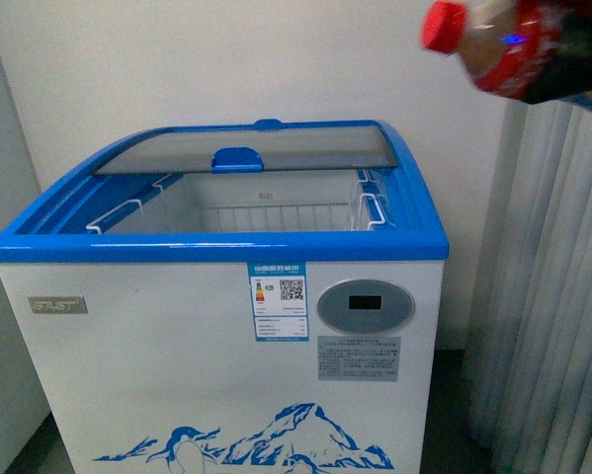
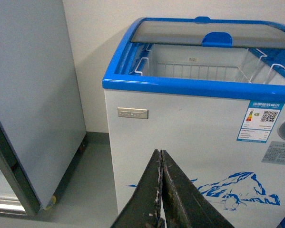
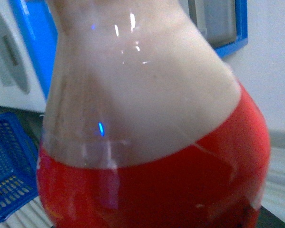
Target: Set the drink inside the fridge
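Observation:
The drink (image 1: 498, 44) hangs tilted at the top right of the front view, red cap (image 1: 443, 25) pointing left, above and to the right of the fridge (image 1: 157, 346). My right gripper is shut on the drink, whose clear neck and red label (image 3: 171, 185) fill the right wrist view and hide the fingers. The fridge's curved glass lid (image 1: 276, 148) is slid to the back, leaving the front part of the top open. My left gripper (image 2: 161, 153) is shut and empty, low in front of the fridge's white front wall (image 2: 180, 128).
White wire baskets (image 1: 276, 212) hang inside the fridge's opening. A grey cabinet (image 2: 33, 95) stands left of the fridge. Pale vertical slats (image 1: 552, 296) fill the right side. A blue plastic basket (image 3: 9, 166) sits low beside the fridge.

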